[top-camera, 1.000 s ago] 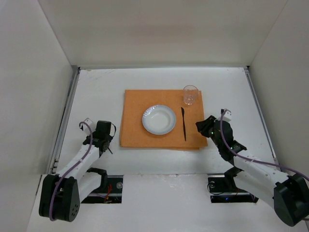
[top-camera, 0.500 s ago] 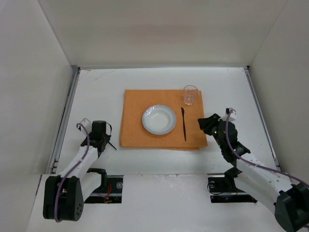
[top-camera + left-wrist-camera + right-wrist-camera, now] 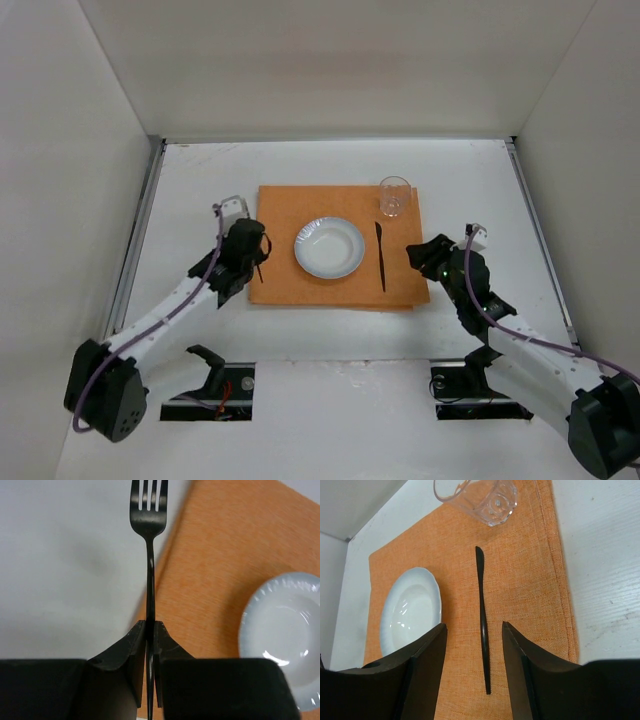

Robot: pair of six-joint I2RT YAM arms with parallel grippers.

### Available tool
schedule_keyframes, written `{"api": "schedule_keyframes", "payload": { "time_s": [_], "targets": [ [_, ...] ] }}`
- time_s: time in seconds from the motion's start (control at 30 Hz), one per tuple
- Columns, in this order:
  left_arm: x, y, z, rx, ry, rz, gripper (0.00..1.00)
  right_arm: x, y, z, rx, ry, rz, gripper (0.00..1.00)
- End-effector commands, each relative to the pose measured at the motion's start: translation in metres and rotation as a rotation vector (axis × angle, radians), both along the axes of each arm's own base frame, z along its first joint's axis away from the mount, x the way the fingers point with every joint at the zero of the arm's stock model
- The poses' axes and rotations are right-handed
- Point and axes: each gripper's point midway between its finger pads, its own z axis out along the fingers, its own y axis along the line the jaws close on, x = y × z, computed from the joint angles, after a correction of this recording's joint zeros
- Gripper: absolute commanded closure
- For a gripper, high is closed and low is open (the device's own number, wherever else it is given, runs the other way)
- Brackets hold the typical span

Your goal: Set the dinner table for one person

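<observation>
Left wrist view: left end effector [image 3: 150, 630] pinched narrow on a fork [image 3: 150, 555], gripped edge-on by the handle, tines toward the top of the frame. Long axis roughly along the left border of the mat [image 3: 215, 570], plate [image 3: 280, 615] at lower right, bare mat strip just right of the fork, probably the landing spot. Slim, matte black, slotted tines. Top external: held over the mat's left edge near the centre of the worktop [image 3: 200, 180], far nearer the left arm. Right end effector [image 3: 473, 626] partly open, empty, knife [image 3: 482, 625] framed between its fingers.
</observation>
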Motion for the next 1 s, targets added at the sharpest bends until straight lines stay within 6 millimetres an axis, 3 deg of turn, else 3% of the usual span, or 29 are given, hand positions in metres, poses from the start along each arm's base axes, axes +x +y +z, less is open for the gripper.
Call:
{"api": "schedule_keyframes", "payload": {
  "time_s": [0.0, 0.1, 0.33, 0.67, 0.97],
  "targets": [
    [0.019, -0.041, 0.017, 0.142, -0.011, -0.197, 0.99, 0.008, -0.001, 0.017, 0.017, -0.058, -0.018, 0.45],
    [0.031, -0.070, 0.012, 0.157, -0.006, -0.270, 0.98, 0.008, 0.001, 0.015, 0.013, -0.055, -0.013, 0.44],
    [0.045, -0.094, -0.021, 0.180, 0.074, -0.340, 0.97, 0.007, 0.005, 0.015, 0.010, -0.054, 0.001, 0.43],
    [0.050, -0.089, -0.046, 0.296, 0.145, -0.348, 0.97, 0.008, 0.007, 0.013, 0.004, -0.045, 0.008, 0.43],
    [0.036, -0.078, -0.069, 0.315, 0.219, -0.317, 0.96, 0.009, 0.006, 0.013, 0.000, -0.045, 0.001, 0.42]
  ]
}}
